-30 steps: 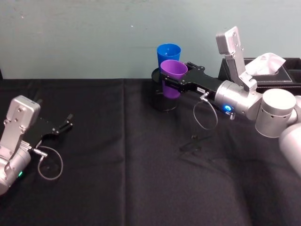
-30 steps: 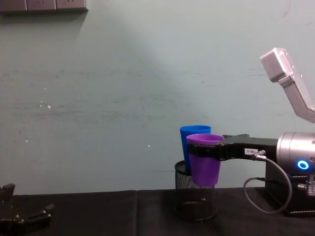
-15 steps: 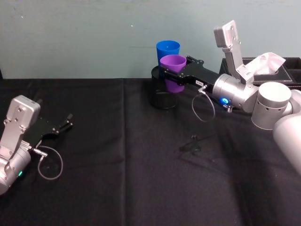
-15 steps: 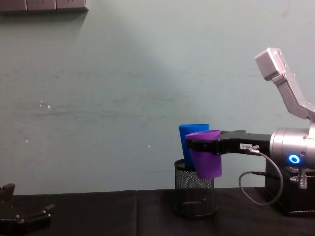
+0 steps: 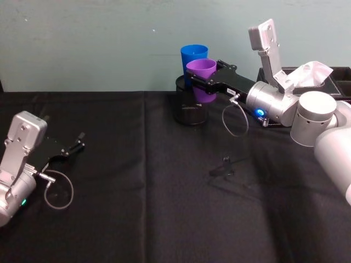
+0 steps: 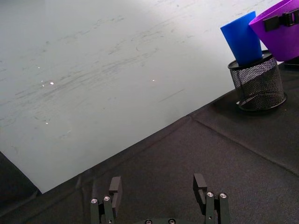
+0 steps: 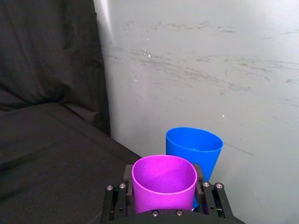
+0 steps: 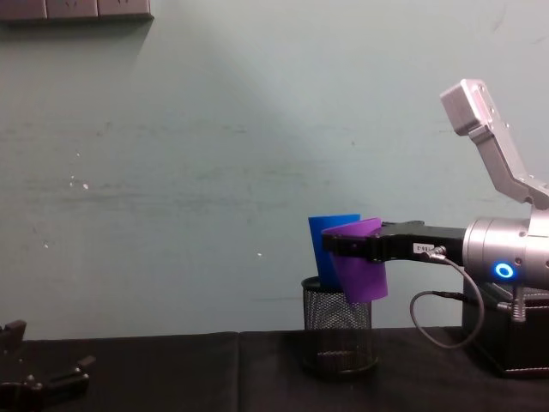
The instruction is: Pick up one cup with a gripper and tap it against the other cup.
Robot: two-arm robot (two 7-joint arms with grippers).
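The purple cup [image 5: 201, 70] is held tilted at far centre, above the black wire-mesh pen holder [image 5: 189, 114]. The right gripper [image 5: 205, 79] is clamped on its upper wall. The blue cup [image 5: 193, 55] stands in the holder, just behind the purple cup; contact cannot be confirmed. The left gripper [image 5: 75, 148], fingers apart, rests near left on the black tablecloth [image 5: 142, 208].

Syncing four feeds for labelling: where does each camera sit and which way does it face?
Head: high, looking down on the table; both arms, right hand gripping purple cup.
Left wrist: behind the open left hand, facing the blue cup.
Right wrist: behind the right hand, facing both cups.
Chest: low, facing the wall; right arm from the right, left hand low left.
All share the cups.
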